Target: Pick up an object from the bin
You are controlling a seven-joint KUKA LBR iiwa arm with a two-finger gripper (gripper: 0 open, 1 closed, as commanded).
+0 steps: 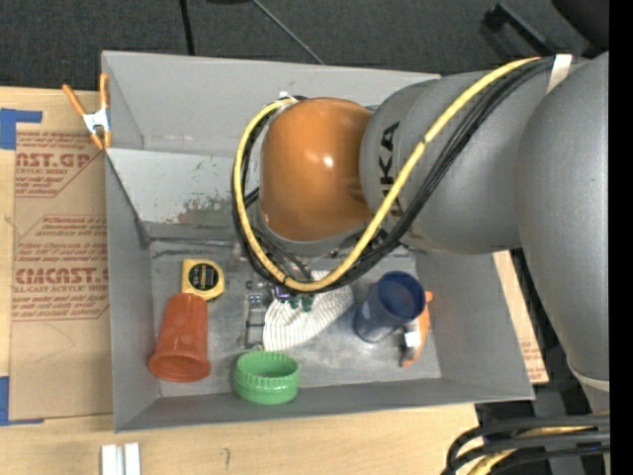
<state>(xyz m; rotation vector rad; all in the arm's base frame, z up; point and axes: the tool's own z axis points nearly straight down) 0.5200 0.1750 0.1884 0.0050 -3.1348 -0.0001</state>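
Observation:
My gripper (259, 310) reaches down below the arm's orange cover at the middle of the bin floor, mostly hidden by that cover. It stands at the left edge of a white ribbed cloth-like thing (302, 322) with green marks at its top. A yellow tape measure (202, 277) lies just to the left of the gripper. A green ring-shaped lid (265, 376) sits in front of it, near the front wall.
An orange plastic cup (181, 339) lies on its side at the front left. A blue cup (391, 305) stands on the right, with a small orange and white thing (414, 336) beside it. The arm covers the back right of the bin.

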